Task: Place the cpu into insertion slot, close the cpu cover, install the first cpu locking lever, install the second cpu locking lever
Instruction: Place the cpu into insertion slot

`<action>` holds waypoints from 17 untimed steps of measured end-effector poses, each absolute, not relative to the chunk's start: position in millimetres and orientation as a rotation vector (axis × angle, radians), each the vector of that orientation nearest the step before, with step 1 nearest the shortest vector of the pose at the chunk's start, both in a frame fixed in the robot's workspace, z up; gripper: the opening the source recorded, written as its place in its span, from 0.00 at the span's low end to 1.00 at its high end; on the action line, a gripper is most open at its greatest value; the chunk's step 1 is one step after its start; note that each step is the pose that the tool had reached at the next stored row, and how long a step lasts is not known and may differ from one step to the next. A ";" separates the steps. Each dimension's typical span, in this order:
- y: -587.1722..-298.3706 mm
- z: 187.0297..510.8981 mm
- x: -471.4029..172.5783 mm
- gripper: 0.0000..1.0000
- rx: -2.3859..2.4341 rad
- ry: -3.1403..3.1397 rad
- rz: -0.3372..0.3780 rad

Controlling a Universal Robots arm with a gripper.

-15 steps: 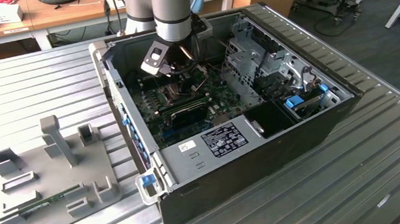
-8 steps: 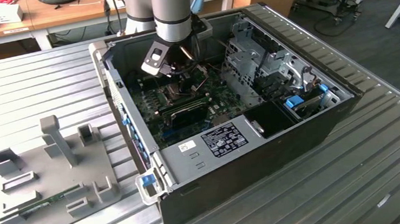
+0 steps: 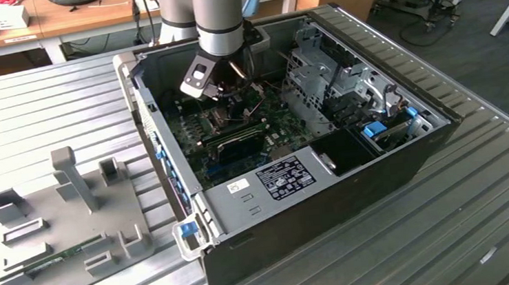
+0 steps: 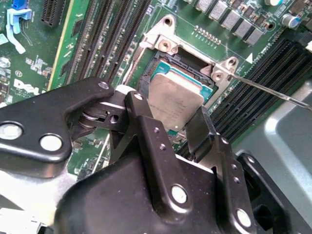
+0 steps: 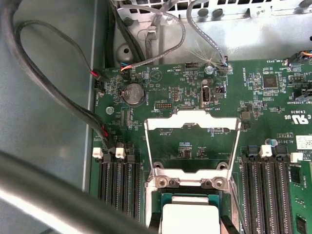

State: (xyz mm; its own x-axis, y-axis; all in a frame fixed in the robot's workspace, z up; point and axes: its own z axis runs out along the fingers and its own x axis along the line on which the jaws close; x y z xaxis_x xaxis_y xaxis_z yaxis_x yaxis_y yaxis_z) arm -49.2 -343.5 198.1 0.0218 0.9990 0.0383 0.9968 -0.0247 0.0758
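**While the cover (image 5: pixel 161 123) is standing open, the pincer (image 4: pixel 166 108) is gripping the chip (image 4: pixel 178 95) over the socket (image 4: pixel 170 59)**

In the exterior view, a grey tray (image 3: pixel 68 221) of holders is lying at the left on the ribbed metal table (image 3: pixel 479 185), well apart from the work. To its right the open computer case (image 3: pixel 353 210) is lying on its side, so the arm (image 3: pixel 218 14) is reaching down from above onto the green board (image 3: pixel 275 113).

Going left to right in the second wrist view, one black finger (image 4: pixel 141 126) is pressing on one edge of the chip. The grey metal top is showing in the middle, and the other finger (image 4: pixel 202 129) is pressing on the opposite edge. The pincer is clamping the chip by its sides, probably so the underside is free to meet the socket. The chip is sitting over the socket's dark frame, roughly square to it. Whether it is already bedded down cannot be told.

Further right, a thin wire lever (image 4: pixel 273 90) is lying swung away from the socket, leaving the way in free.

In the first wrist view the cover is tilting up on its hinge beyond the chip, with the board showing through its window. The cover is therefore not lying over the socket and is not yet closed.
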 end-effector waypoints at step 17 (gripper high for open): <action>-343.5 195.2 -49.6 0.54 2.226 2.174 0.125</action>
